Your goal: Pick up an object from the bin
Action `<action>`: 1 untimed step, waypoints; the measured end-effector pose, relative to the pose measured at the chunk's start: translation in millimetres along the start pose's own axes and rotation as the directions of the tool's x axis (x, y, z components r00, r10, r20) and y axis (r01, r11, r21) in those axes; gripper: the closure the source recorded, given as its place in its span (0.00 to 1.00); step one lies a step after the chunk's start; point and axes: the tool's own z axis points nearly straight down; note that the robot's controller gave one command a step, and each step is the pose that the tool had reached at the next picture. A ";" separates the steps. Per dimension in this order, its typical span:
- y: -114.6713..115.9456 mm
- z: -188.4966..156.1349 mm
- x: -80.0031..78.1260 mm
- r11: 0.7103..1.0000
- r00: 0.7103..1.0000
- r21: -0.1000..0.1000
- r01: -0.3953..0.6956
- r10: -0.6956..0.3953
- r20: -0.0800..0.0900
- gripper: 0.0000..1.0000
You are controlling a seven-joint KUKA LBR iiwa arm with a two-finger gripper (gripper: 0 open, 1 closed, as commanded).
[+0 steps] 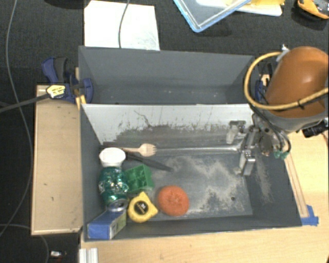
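Down near the right wall of the bin (169,77), over bare floor: gripper (245,163), open or closed impossible to tell. Well apart, heaped in the front-left corner: orange ball (173,200), yellow tape measure (141,208), green block (138,177), white-capped green bottle (111,177), blue box (105,226).

Surroundings as I saw them: a white paper sheet (103,25) lay on black cloth (20,51) beyond the far wall of my bin (164,67), with a dark cable (121,28) crossing it. Well to its right, a clear, blue-edged plastic tray (211,10) overlapped something yellow (267,6).
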 end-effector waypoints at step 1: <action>0.1 -3.7 -1.4 1.000 1.000 0.001 0.001 -0.001 0.007 0.00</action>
